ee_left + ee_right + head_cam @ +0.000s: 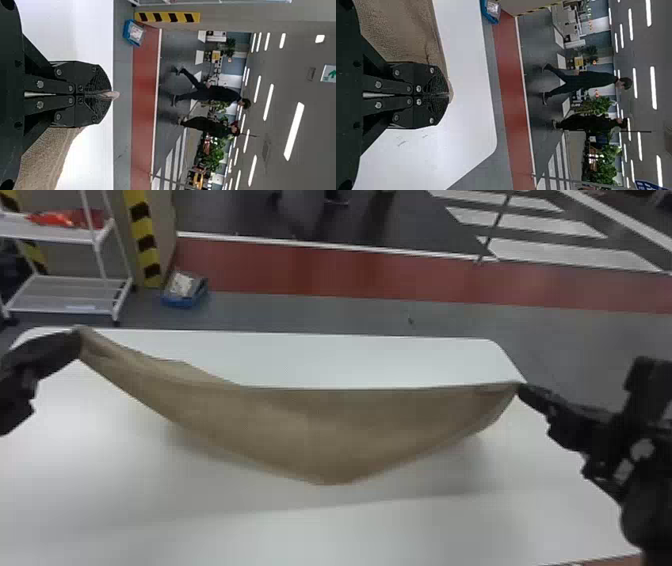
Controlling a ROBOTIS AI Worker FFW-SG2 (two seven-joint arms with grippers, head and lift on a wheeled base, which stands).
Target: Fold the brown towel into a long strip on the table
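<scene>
**White table point(320, 535) under a brown towel point(325, 425) held up at both ends**

Beyond the table's far edge, gray floor gives way to a red strip point(325, 267), with white stripes point(575, 255) farther off to the right. At the far left stand a white rack point(72, 280) with a red-orange item point(67, 219) on its upper shelf, a yellow-and-black striped post point(142, 240) and, on the floor just beside it, a blue bin point(185, 301).

Over the table, the towel spans from left to right. Its far edge runs nearly straight across the middle and right, then rises toward the left end; its near edge sags to a blunt point around the middle. Whether that low part touches the table, one cannot tell.

On the left, the left gripper point(76, 342) is closed on one end of the towel, a bit of cloth poking past its fingertips. On the right, the right gripper point(520, 389) is closed on the other end, likewise pinched at the tips.
</scene>
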